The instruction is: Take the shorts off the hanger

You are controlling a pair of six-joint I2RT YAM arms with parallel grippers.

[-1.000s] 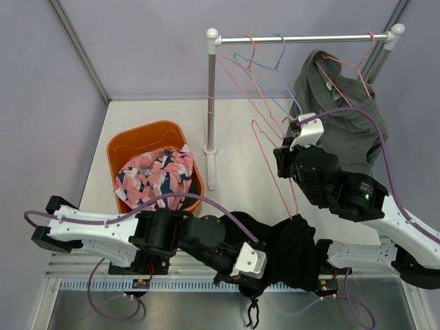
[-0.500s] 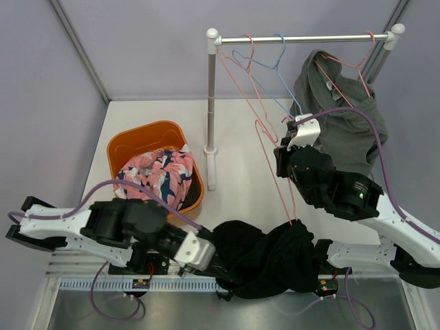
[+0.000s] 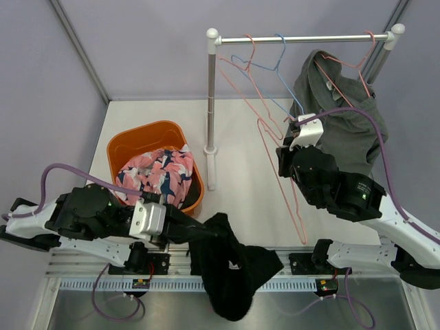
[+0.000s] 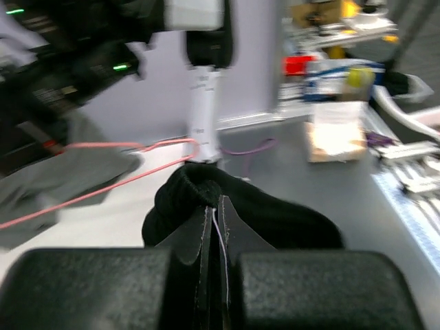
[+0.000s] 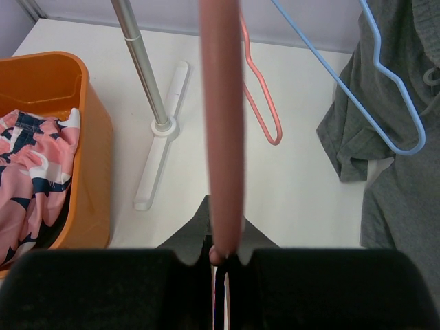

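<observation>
My left gripper [image 3: 210, 230] is shut on the black shorts [image 3: 230, 275], which dangle over the table's front edge. In the left wrist view the jaws [image 4: 214, 213] pinch the black waistband [image 4: 199, 192]. My right gripper [image 3: 287, 148] is shut on the wire of a bare pink hanger [image 3: 285, 185] that is off the rail. That wire runs up from the jaws [image 5: 223, 254] in the right wrist view [image 5: 221, 124]. Grey shorts [image 3: 344, 124] hang on another pink hanger at the right. Pink printed shorts [image 3: 155, 175] lie in the orange basket [image 3: 141, 130]. No olive shorts show.
A clothes rack stands at the back, its pole [image 3: 211, 103] and foot left of centre, its rail [image 3: 309, 38] carrying an empty blue hanger [image 3: 275, 62] and another empty pink one [image 5: 265, 117]. The basket [image 5: 89, 130] sits left of the pole [image 5: 141, 62].
My left gripper has pulled the black shorts leftward off the pink hanger. The hanger's lower end is now bare. The right gripper has kept its hold, nearly still.
</observation>
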